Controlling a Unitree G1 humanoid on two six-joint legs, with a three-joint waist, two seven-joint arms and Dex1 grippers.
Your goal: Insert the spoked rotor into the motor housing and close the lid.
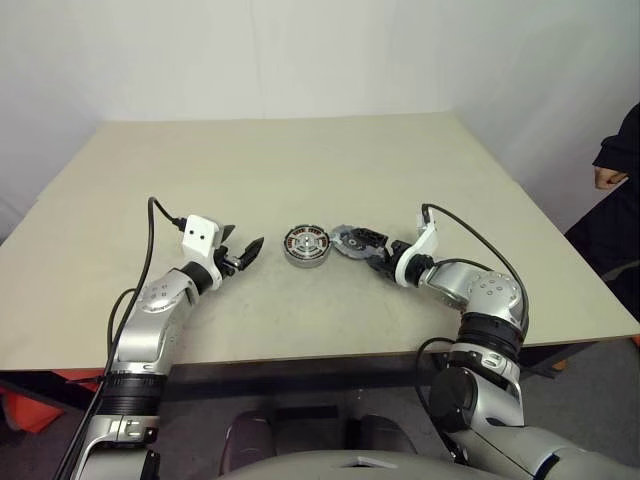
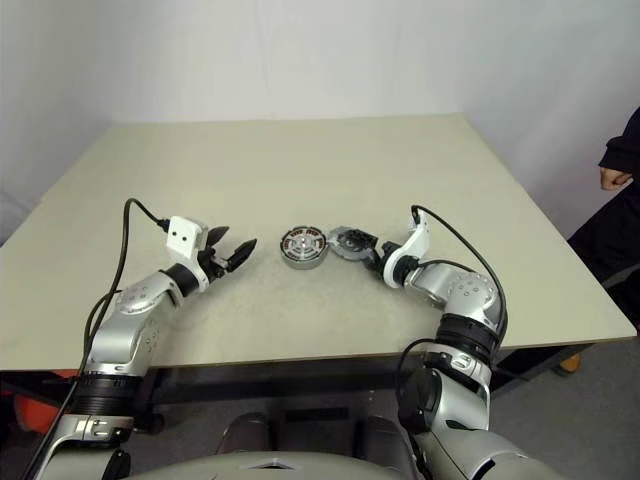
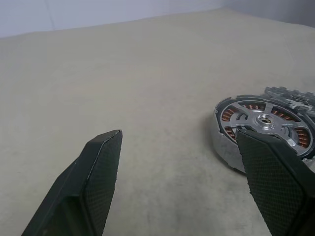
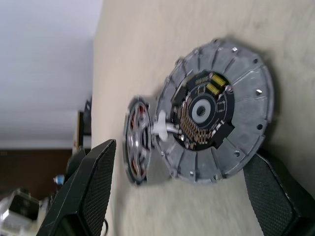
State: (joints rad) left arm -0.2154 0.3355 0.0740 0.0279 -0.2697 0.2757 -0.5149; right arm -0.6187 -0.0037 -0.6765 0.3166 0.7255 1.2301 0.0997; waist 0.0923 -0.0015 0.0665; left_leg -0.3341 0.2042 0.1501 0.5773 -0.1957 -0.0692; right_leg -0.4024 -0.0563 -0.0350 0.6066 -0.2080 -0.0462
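The motor housing [image 1: 306, 247] lies at the table's middle. The shiny spoked rotor [image 3: 266, 118] sits inside it, and copper windings show through the spokes. Just right of the housing and touching it lies the lid [image 1: 350, 240], notched rim and dark centre facing up, slightly tilted. My right gripper [image 1: 369, 250] is open at the lid's right side. In the right wrist view its fingers [image 4: 88, 189] stand on either side of the lid [image 4: 236, 98], and I cannot tell whether they touch it. My left gripper [image 1: 243, 243] hangs open and empty a little left of the housing [image 3: 224, 147].
The beige table [image 1: 300, 160] has bare room behind and to both sides of the parts; its front edge [image 1: 300, 355] runs close below my arms. A person's dark sleeve [image 1: 622, 145] and hand show at the far right, off the table.
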